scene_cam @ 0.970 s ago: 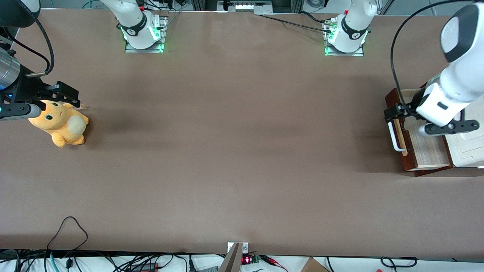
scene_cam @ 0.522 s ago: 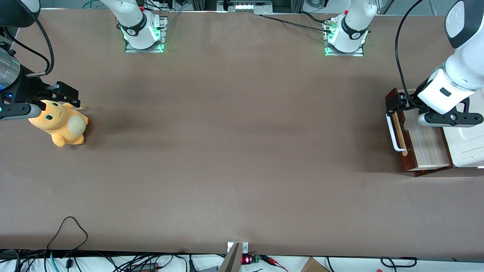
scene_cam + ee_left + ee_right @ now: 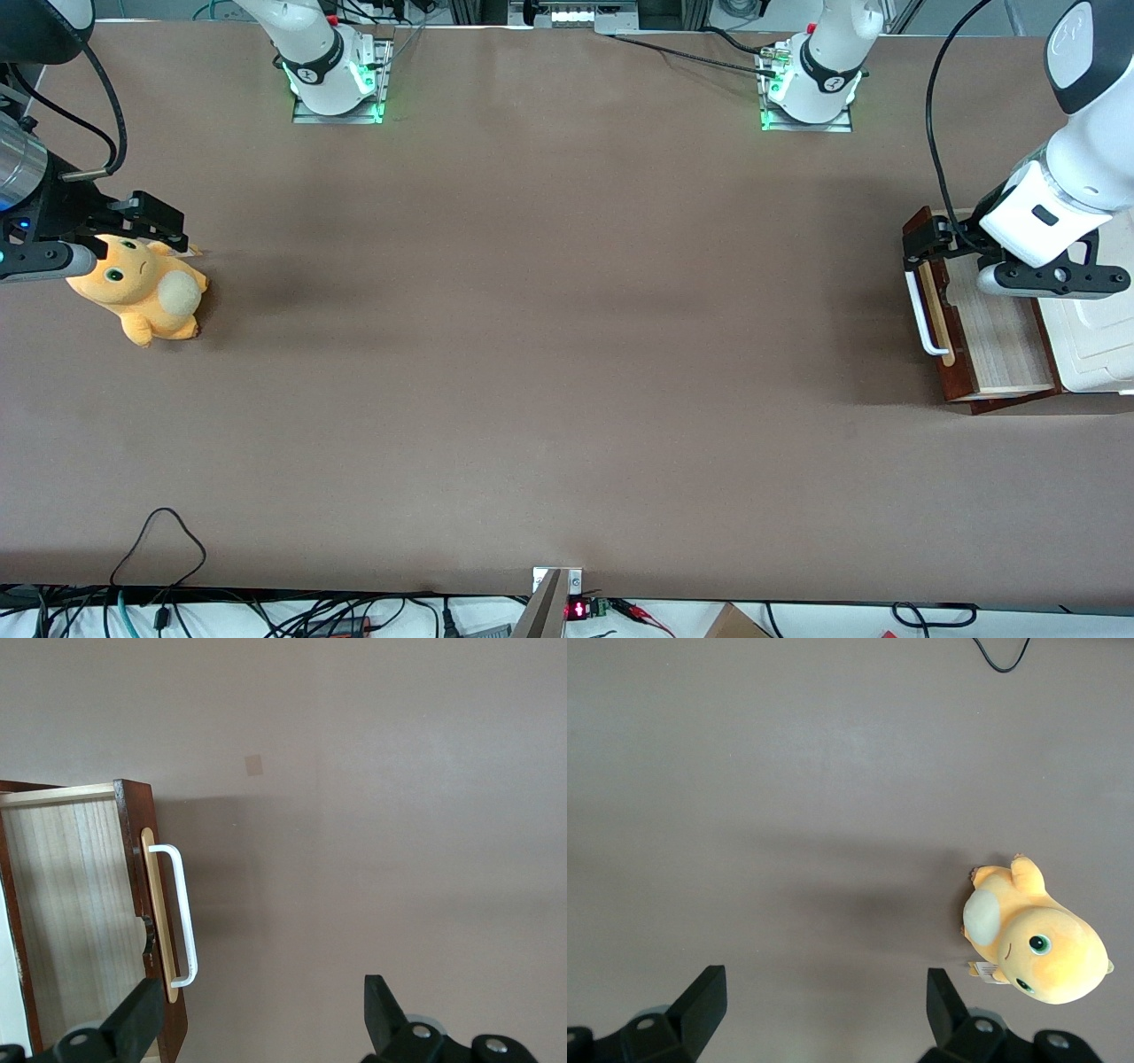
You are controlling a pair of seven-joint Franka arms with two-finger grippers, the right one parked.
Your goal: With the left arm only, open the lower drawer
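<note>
The lower drawer stands pulled out of the white cabinet at the working arm's end of the table, showing its light wood inside. Its dark red-brown front carries a white bar handle. The left arm reaches over the drawer. Its gripper hangs above the end of the drawer front that is farther from the front camera, open and holding nothing. In the left wrist view the gripper is raised above the table, with the drawer front and handle beside one fingertip.
An orange plush toy lies toward the parked arm's end of the table and also shows in the right wrist view. A small tan patch marks the brown table cover in front of the drawer. Cables run along the table edge nearest the front camera.
The left arm has lifted slightly, keeping the gripper over the drawer front's farther end. The drawer has stayed put.
</note>
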